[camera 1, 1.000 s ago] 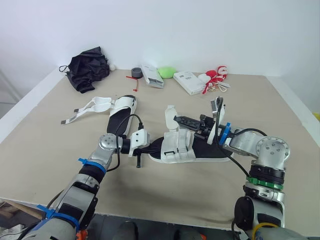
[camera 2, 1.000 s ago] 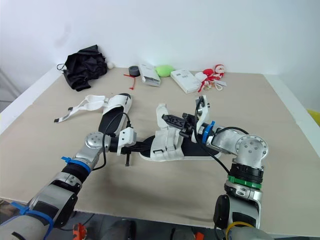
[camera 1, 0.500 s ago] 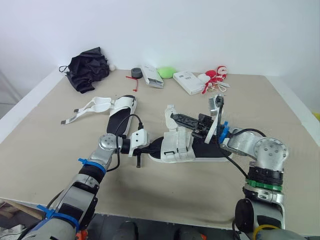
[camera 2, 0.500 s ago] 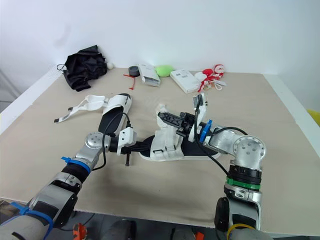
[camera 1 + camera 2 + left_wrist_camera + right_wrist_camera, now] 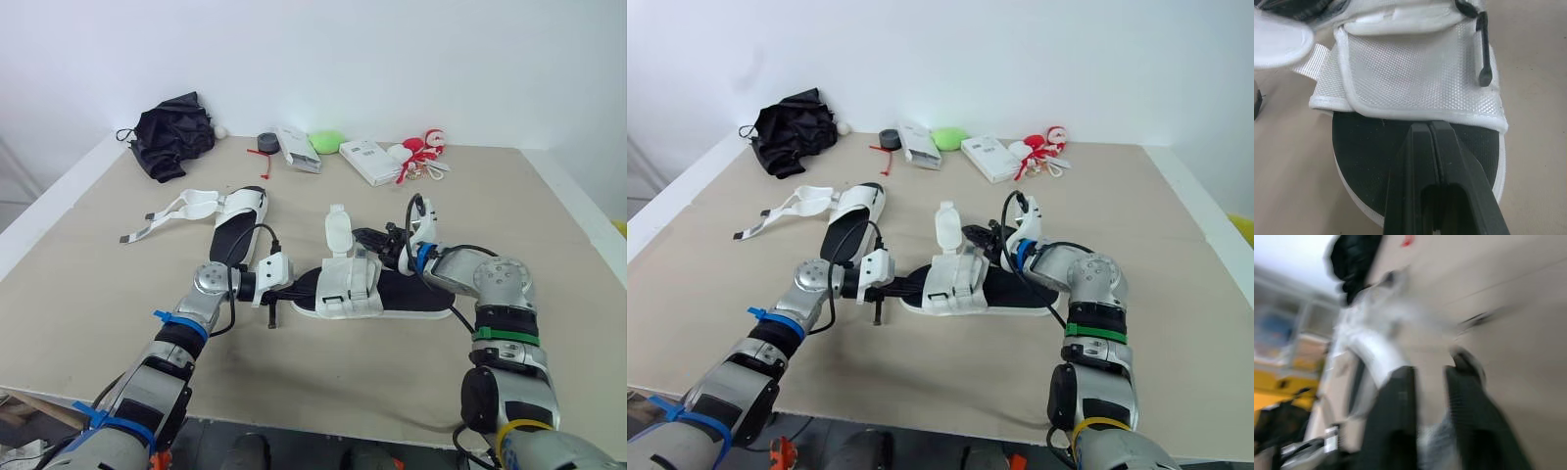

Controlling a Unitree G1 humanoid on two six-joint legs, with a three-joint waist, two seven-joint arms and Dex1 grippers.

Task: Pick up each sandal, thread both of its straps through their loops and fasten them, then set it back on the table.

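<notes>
You had the sandal (image 5: pixel 349 286) showing coarse woven white cloth on its straps (image 5: pixel 1415 73) and a smooth matt black footbed (image 5: pixel 1366 147); the left gripper (image 5: pixel 1429 128) looked like matt black plastic, the table (image 5: pixel 98 284) a matt beige sheet.

Near sandal (image 5: pixel 377 294) lies mid table (image 5: pixel 323 382), far sandal (image 5: pixel 233 211) behind it, leftward

The near sandal (image 5: pixel 348 286) has white woven-mesh straps, a black footbed and a white sole; the ten-o'clock sandal (image 5: pixel 235 217) matches. The tabletop (image 5: pixel 98 264) is beige, the cloth (image 5: pixel 171 132) black, the plush toy (image 5: pixel 421 152) red-and-white.
</notes>
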